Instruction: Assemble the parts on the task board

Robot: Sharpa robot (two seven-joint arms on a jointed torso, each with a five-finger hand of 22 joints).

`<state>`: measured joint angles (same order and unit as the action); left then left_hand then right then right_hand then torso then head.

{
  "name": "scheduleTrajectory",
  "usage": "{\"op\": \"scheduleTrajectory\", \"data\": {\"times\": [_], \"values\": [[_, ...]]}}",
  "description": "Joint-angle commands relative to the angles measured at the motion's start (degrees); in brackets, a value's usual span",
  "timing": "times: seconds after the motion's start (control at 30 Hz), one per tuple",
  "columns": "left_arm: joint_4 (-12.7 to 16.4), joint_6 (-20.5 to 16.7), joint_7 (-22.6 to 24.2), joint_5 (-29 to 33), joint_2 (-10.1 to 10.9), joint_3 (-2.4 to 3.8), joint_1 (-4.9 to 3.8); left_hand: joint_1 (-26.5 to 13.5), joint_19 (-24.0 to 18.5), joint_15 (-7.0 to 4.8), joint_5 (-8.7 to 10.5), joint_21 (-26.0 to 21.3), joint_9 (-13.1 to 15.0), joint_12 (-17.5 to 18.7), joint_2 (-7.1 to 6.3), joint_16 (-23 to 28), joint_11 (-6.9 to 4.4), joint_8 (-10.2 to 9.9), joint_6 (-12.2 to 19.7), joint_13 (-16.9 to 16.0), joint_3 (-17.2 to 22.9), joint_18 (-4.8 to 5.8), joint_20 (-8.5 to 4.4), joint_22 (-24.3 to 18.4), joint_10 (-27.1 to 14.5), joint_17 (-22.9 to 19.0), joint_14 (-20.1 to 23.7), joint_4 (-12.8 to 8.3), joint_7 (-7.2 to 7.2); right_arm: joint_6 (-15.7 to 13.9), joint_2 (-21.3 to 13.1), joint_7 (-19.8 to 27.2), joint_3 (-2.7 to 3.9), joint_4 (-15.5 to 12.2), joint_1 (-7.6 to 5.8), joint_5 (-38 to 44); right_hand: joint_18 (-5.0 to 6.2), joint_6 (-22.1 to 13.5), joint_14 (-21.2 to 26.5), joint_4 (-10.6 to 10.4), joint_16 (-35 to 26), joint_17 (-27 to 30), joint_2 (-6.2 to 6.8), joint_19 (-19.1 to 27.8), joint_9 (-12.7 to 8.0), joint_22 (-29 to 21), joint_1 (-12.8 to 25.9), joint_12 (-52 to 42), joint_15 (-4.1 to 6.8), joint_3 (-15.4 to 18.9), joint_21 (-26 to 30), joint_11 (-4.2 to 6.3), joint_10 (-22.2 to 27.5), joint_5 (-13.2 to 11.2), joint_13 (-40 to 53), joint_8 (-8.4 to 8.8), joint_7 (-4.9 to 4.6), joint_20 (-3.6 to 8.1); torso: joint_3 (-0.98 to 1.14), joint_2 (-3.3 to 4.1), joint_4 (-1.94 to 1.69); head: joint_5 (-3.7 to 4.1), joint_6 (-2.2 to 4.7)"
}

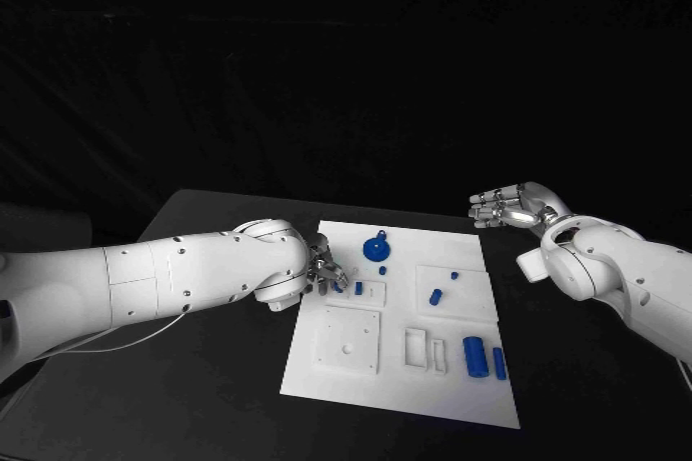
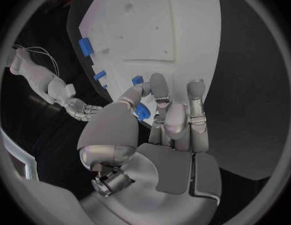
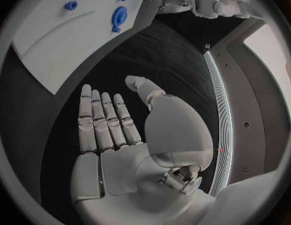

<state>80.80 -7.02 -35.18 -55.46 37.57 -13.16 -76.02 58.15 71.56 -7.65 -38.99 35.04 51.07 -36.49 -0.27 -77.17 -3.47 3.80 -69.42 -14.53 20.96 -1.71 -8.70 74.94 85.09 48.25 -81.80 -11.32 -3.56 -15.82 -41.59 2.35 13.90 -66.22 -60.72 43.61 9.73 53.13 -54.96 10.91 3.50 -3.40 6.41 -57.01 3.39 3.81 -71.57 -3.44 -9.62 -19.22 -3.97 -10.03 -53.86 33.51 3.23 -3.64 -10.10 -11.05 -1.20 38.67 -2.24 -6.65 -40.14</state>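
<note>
The white task board (image 1: 418, 391) lies in the middle of the black table. My left hand (image 1: 320, 271) rests at the board's left edge, and its thumb and a finger pinch a small blue part (image 2: 143, 111) low over the board. Another small blue part (image 1: 358, 289) stands in the board just past the fingertips. My right hand (image 1: 508, 209) hovers over the table off the board's far right corner. In the right wrist view its fingers (image 3: 102, 120) are straight, the thumb is apart, and nothing is in it.
A blue gear-like disc (image 1: 376, 248) lies near the board's far edge. Small blue pieces (image 1: 436, 296) lie right of centre. Two blue cylinders (image 1: 475, 354) lie side by side near the front right. Bare black table surrounds the board.
</note>
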Motion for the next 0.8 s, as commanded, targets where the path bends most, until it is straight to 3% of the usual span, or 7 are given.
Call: {"op": "scheduleTrajectory", "data": {"times": [0.03,0.2,0.33,0.8], "values": [[0.1,3.2,-1.6,-1.5,0.1,-0.64,0.81,0.5,-0.2,-0.11,0.08,0.2,-0.1,-0.3,0.40,-0.1,-1.49,0.2,-11.2,0.1,1.3,0.39,0.09,1.1,1.8,-0.1,-0.1,-1.6,6.38,0.8,0.0,0.7,0.03,0.0,0.05,0.5,0.28,-0.4,0.4,0.1,-0.2,0.1,-0.15,0.5,-0.1,-0.1,-0.4,0.3,-0.16,0.3,-0.2,-0.09,0.3,0.3,-0.1,0.31,0.01,0.08,0.00,-0.01,-0.03,0.02,-0.05],[0.2,3.0,-1.7,-2.3,0.4,-0.65,0.81,0.6,-0.2,-0.09,0.02,0.2,-0.1,-0.3,0.45,-0.2,-1.49,0.2,-11.2,0.1,1.3,0.35,0.12,1.1,1.8,0.0,-0.2,-1.6,6.37,0.9,-0.1,0.6,0.03,0.0,0.07,0.5,0.28,-0.4,0.4,0.1,-0.2,0.1,-0.15,0.5,-0.1,-0.1,-0.4,0.3,-0.16,0.3,-0.2,-0.09,0.3,0.3,-0.1,0.31,0.01,0.08,-0.03,0.01,0.01,0.02,-0.10],[0.2,3.2,-1.7,-2.5,0.6,-0.65,0.82,0.7,-0.2,-0.08,-0.07,0.2,-0.1,-0.3,0.63,-0.2,-1.49,0.2,-11.2,0.1,1.4,0.31,0.14,1.1,1.8,-0.1,-0.1,-1.5,6.36,1.3,-0.1,0.5,0.03,0.0,0.09,0.6,0.21,-0.9,0.9,0.1,-0.2,0.1,-0.11,0.7,-0.1,-0.1,-0.5,0.3,-0.23,0.3,-0.1,-0.13,0.9,0.1,-0.1,0.35,-0.04,0.03,-0.01,0.02,-0.05,0.81,-0.08],[0.0,3.9,-1.4,-2.5,0.1,-0.65,0.85,0.3,-0.3,-0.01,0.10,0.5,-0.1,-0.5,0.94,-0.4,-1.49,0.2,-11.3,0.1,1.9,0.19,0.24,1.1,1.8,0.2,-0.2,-2.0,6.37,1.6,-0.1,0.5,0.03,0.1,0.18,0.7,0.25,-0.8,1.2,0.0,-0.2,0.1,-0.14,0.8,-0.1,-0.1,-0.6,0.3,-0.19,0.4,-0.1,-0.11,1.1,0.2,-0.1,0.33,-0.04,-0.03,-0.02,0.02,0.07,0.41,-0.51]]}}
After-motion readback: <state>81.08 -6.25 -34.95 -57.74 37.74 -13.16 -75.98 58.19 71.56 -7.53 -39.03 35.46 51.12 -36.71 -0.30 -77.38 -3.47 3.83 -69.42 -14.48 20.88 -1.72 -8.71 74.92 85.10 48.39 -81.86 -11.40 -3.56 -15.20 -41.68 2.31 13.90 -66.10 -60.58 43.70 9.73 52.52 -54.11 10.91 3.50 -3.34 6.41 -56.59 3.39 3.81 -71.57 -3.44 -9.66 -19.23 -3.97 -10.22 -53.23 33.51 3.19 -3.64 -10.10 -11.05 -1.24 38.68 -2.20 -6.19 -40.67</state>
